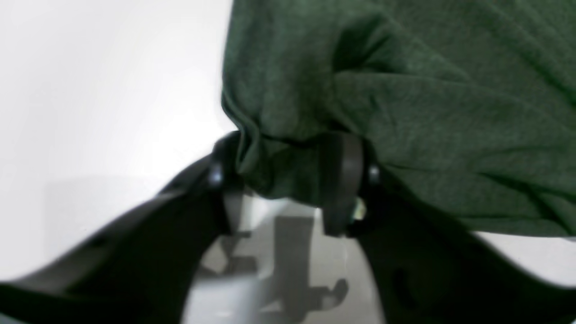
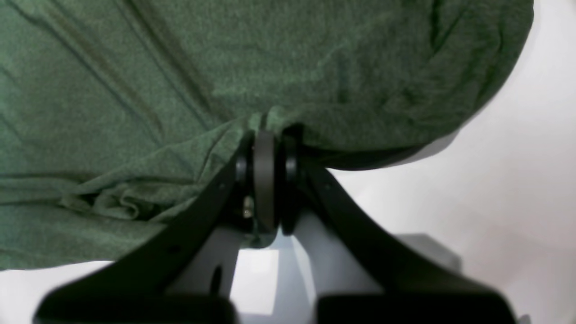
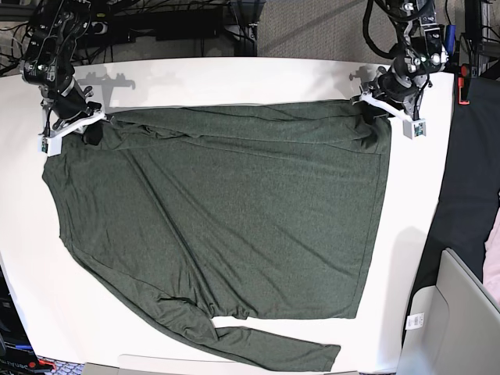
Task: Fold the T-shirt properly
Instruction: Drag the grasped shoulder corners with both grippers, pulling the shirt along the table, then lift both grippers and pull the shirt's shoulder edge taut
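While the shirt (image 3: 234, 226) lay spread flat over most of the white table (image 3: 234, 74), the right hand gripped one end of its far edge and the left was still closing on the other. Left hand (image 1: 288, 175) was closing on a thick bunch of fabric, jaws still partly open around it. Right hand (image 2: 265, 180) was pinched nearly fully together on a thin fold at the hem.

Handling, as a judgement: soft, thin knit w/ no stiffness, light, drapes and creases at once. It would sag between the two grips if lifted, and drag or bunch if pulled along the table. Not fragile, but stretchy, so uneven pull would skew the fold. Matte heathered surface looked grippy vs. the rubbery black pads; slip seemed unlikely on the left, more possible on the right where only a thin layer was caught.

Good hold pts: corners and hemmed edges, where doubled fabric gives more to bite.

Shape etc.: dark olive-green, roughly a rectangle, body skewed, w/ diagonal ripples running from the far left of the base view toward the near right. One long sleeve (image 3: 266, 351) trailed along the near edge, partly off the body. Straight hem ran down the base view's right side. Table was smooth, glossy white.
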`<action>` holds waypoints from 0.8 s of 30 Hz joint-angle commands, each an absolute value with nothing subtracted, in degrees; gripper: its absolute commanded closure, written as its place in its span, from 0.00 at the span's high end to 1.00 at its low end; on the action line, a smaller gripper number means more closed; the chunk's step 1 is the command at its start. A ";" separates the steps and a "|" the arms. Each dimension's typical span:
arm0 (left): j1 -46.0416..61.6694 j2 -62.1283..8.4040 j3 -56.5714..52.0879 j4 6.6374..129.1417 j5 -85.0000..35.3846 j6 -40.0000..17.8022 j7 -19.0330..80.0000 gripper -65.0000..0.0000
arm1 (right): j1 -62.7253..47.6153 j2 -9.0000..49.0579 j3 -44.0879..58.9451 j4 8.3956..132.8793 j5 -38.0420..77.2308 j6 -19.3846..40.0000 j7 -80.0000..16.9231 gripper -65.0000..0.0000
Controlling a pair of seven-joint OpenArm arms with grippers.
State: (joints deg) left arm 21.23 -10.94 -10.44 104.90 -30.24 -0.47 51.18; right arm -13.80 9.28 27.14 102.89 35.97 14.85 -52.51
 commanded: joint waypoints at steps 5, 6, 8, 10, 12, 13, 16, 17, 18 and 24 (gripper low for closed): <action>19.47 -9.63 -9.45 105.01 -30.64 -0.66 52.44 0.00 | -13.49 9.89 27.47 103.96 36.79 15.25 -51.30 0.01; 19.47 -9.45 -9.54 105.10 -30.64 -0.66 52.44 0.00 | -13.49 9.89 27.47 103.96 36.79 15.25 -51.30 0.01; 19.47 -9.54 -9.54 105.45 -30.64 -0.66 52.00 0.01 | -13.49 9.89 27.47 103.96 36.79 15.25 -51.30 0.01; 19.65 -9.89 -9.71 106.68 -30.64 -0.66 51.91 0.00 | -13.67 9.98 27.47 103.96 36.79 15.25 -51.30 0.01; 19.91 -9.89 -11.12 108.70 -30.64 -0.66 51.91 0.00 | -14.55 10.33 27.47 104.04 36.79 15.25 -51.30 0.01; 20.35 -9.89 -12.18 109.49 -30.64 -0.66 52.26 0.00 | -14.81 10.42 27.47 104.22 36.79 15.25 -51.30 0.01; 22.20 -10.15 -14.99 110.90 -30.64 -0.75 52.35 0.00 | -16.66 10.51 27.47 105.98 36.79 15.25 -51.38 0.01; 22.90 -11.03 -15.52 110.99 -30.64 -1.45 52.35 0.00 | -17.45 10.51 27.47 107.12 36.79 15.25 -51.38 0.01; 23.69 -11.56 -15.78 110.99 -30.64 -3.03 52.35 0.00 | -18.33 10.51 27.30 108.35 36.79 15.25 -51.38 0.01; 25.45 -11.56 -20.44 110.99 -30.64 -8.22 52.35 0.00 | -20.44 10.59 27.56 111.52 36.79 15.25 -51.38 0.01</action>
State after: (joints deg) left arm 25.39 -10.96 -19.92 109.97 -30.57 -8.19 53.49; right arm -20.84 9.85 27.09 110.19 36.14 15.00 -52.73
